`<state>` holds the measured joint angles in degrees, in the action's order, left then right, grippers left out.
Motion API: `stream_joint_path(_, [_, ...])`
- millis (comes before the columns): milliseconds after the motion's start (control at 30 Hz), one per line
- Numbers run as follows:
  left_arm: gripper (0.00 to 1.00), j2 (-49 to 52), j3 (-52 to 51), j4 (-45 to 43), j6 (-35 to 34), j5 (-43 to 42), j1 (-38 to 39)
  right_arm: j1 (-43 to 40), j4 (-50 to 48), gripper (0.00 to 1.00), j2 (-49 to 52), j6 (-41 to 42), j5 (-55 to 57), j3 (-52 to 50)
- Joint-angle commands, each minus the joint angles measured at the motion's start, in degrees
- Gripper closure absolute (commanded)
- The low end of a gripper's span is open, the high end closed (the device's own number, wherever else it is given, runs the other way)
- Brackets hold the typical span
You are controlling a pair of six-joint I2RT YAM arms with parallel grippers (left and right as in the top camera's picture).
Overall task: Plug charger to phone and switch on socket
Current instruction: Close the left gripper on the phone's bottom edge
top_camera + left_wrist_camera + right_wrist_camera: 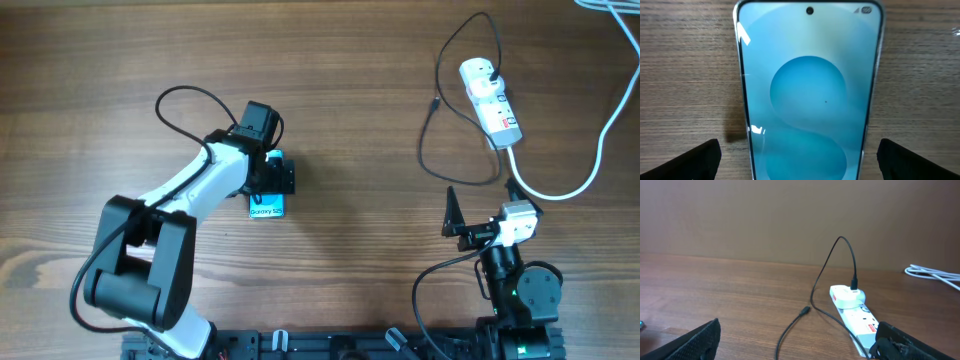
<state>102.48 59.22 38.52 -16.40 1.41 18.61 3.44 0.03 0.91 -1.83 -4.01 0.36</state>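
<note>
Your left pincer [799, 152] gapes empty astride the phone [267, 207], centre-left overhead. The charger tip [804, 311] lies on the surface [350, 80] upper right, straight ahead of your open, empty right pincer [797, 326], the nearer one.

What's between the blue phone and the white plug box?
Overhead: bare brown wooden table, then the thin black charger cable looping beside the white oblong power strip.

The left arm [140, 262] has a long white shell [192, 183] between rounded black joints with a thin black cable [185, 98] looping off it, the right arm [515, 278] is black with a white wrist block [516, 222], and the left claw [800, 165] and right claw [802, 347] have matt black fingers [690, 342].
</note>
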Motion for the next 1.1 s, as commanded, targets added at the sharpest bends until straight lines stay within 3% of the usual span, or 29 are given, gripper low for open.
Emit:
stream_joint_path(0, [0.0,2.5,1.0,-0.2,0.9,-0.7,0.3,-0.3,-0.2,0.0,-0.1,-0.8,0.6,-0.1])
stream_joint_path(167, [0.02,3.5,1.0,-0.2,0.9,-0.7,0.3,-0.3,-0.2,0.0,-0.1,-0.8,0.6,-0.1])
stream_joint_path(267, [0.14,3.5,1.0,0.0,-0.8,-0.7,0.4,-0.3,-0.1,0.0,-0.1,-0.8,0.6,-0.1])
stream_joint_path(600, [0.39,3.5,1.0,0.0,-1.6,-0.9,1.1,-0.3,-0.2,0.0,-0.1,-0.8,0.6,-0.1])
stream_joint_path(867, [0.39,3.5,1.0,1.6,-12.9,-0.9,1.2,-0.3,-0.2,0.0,-0.1,-0.8,0.6,-0.1])
stream_joint_path(1067, [0.34,3.5,1.0,0.9,-14.1,-0.9,1.2,-0.3,-0.2,0.0,-0.1,-0.8,0.6,-0.1])
